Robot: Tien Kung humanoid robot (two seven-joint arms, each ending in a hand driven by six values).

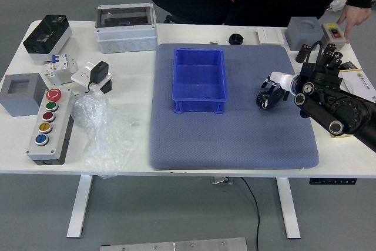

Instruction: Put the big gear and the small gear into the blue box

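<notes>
The blue box [200,79] stands open and bare inside on the blue-grey mat. To its right, a dark toothed gear [264,100] lies on the mat, partly covered by my right hand [276,88]. That hand reaches in from the right and is at the gear; whether it grips it is hidden. A second gear cannot be made out. My left arm is out of view.
A black round piece [236,39] sits beyond the mat. Grey boxes, a button panel [50,126] and plastic wrap [104,130] stand left. A person's hand rests by a button box [333,33] at the far right; the other hangs beyond the table.
</notes>
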